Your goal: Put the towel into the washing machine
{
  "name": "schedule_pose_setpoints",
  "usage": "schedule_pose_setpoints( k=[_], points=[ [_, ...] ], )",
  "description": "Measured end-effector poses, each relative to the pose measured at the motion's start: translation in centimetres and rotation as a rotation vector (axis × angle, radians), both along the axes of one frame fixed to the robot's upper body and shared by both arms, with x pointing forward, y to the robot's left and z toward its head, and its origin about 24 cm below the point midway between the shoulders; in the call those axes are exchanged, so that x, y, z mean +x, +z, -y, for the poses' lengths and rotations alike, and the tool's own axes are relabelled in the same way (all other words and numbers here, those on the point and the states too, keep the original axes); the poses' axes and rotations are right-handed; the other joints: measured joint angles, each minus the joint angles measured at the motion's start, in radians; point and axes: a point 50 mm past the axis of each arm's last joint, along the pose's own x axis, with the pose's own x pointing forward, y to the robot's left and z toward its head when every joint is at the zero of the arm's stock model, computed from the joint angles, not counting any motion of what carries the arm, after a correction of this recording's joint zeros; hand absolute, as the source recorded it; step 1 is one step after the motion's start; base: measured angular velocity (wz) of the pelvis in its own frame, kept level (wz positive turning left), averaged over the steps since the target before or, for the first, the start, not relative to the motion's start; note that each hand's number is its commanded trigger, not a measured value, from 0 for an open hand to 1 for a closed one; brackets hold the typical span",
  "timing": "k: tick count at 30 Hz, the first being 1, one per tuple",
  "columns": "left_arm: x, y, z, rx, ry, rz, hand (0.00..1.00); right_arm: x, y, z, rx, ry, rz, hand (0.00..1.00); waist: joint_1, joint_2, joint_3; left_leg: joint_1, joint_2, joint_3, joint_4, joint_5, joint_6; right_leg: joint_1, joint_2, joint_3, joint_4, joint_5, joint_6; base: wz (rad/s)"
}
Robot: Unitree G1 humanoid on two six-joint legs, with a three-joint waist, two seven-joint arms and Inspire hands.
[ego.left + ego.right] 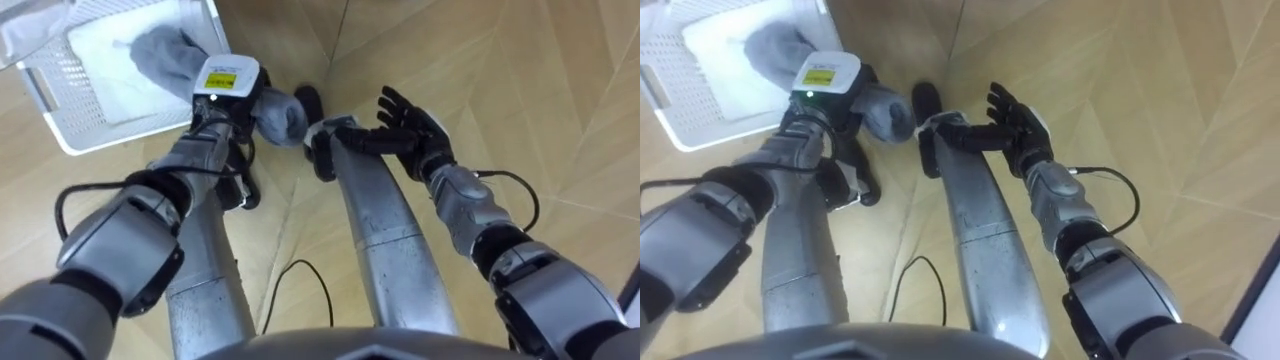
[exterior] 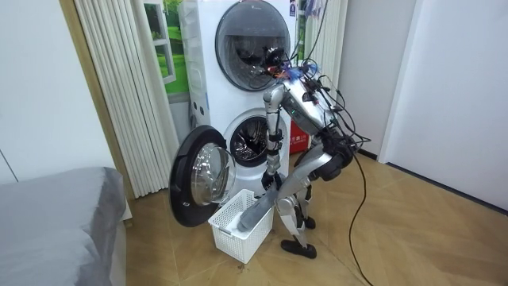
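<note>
Left hand [image 1: 228,88] clenched round grey towel [image 1: 278,114]: thick bunched roll, one end in white basket [image 1: 62,132], other end bulging past the hand. Right hand [image 1: 408,125] spread wide, nothing in it. Room view adds: robot bent fwd over basket, towel hanging slantwise hand-to-basket, washing machine [image 2: 252,143] just behind w/ door [image 2: 197,181] swung open.

Nothing legible here. A yellow label [image 1: 219,80] sits on the white tag at the back of the left hand [image 1: 215,105], its dark print too small to make out. Over behind the washing machine [image 2: 208,87], there's a green picture panel [image 2: 173,48], and on the machine a small blue sticker [image 2: 292,8] up top, both unreadable.
</note>
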Motion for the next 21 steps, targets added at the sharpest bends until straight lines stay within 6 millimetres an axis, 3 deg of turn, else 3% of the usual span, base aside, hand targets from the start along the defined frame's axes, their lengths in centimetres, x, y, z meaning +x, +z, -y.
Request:
schedule_pose_setpoints(
  k=[8, 14, 21],
  points=[
    [-0.2, -0.5, 0.2, -0.016, 0.006, -0.117, 1.0, 0.2, -0.1, -0.1, -0.021, -0.008, -0.023, 0.0, -0.005, -0.023, -0.0028, 0.015, -0.009, 0.005, -0.022, -0.002, 0.004, 0.009, -0.004, 0.008, -0.013, -0.004, 0.007, 0.0],
    [-1.1, -1.7, 0.7, -0.081, 0.028, -0.222, 1.0, -0.8, -1.3, 0.3, -0.07, -0.037, -0.107, 0.0, 0.0, -0.027, -0.0035, 0.124, -0.018, 0.001, -0.086, 0.008, 0.005, 0.12, -0.019, -0.008, -0.07, -0.006, 0.009, 0.04],
    [-2.6, -3.1, 1.2, -0.109, 0.015, -0.237, 1.0, -2.4, -2.8, 1.4, -0.158, -0.047, -0.208, 0.0, 0.07, -0.024, -0.0046, 0.293, -0.032, 0.014, -0.2, 0.025, 0.005, 0.282, -0.029, -0.017, -0.162, 0.001, 0.013, -0.01]
  ],
)
